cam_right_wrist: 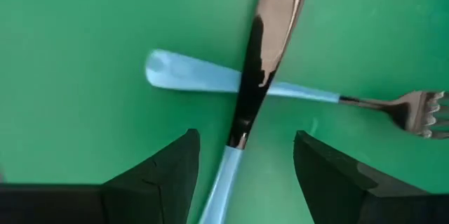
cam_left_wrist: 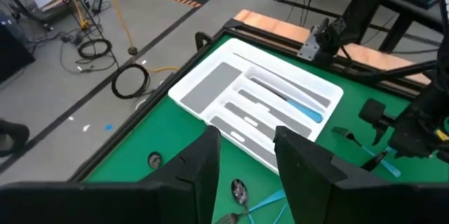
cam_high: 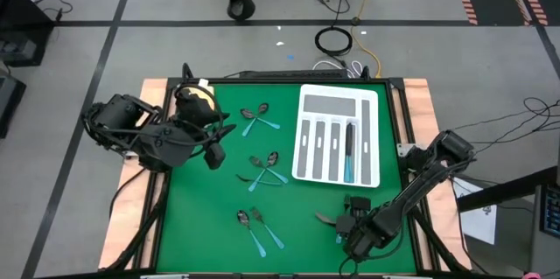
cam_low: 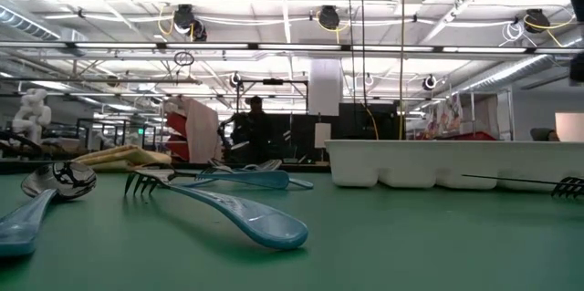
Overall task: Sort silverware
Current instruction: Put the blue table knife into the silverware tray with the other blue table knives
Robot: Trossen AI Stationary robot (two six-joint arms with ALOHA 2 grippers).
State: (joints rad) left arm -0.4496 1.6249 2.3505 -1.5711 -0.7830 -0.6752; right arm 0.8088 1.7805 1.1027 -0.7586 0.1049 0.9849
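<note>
Overhead, green table (cam_high: pixel 192 226) with white organiser tray (cam_high: pixel 337 135) toward its right rear; one blue-handled piece (cam_high: pixel 349 158) lies in a tray slot. Loose silverware on the mat: a pair near the rear (cam_high: pixel 256 119), a cluster at the centre (cam_high: pixel 265 169), a pair at the front (cam_high: pixel 256 226).

Left gripper (cam_high: pixel 213 143): raised over the table's left side beside a yellow cloth (cam_high: pixel 196 97); its wrist view alone shows the fingers (cam_left_wrist: pixel 202 168) standing apart with nothing between them, looking across at the tray and the other arm.

Right gripper (cam_high: pixel 354 226): low at the front right corner of the mat. From above, the arm hides most of what lies under it. Right wrist view supplies this: a knife (cam_right_wrist: pixel 261 62) lying crossed over a fork (cam_right_wrist: pixel 295 92), both flat on the mat, the knife's handle running in between the spread fingers (cam_right_wrist: pixel 161 175); whether they touch it cannot be told.

Low view only: a fork (cam_low: pixel 219 202) and a spoon (cam_low: pixel 41 195) close up on the mat, the tray's side wall (cam_low: pixel 438 165) behind, and a person (cam_low: pixel 255 127) standing far back in the room.
</note>
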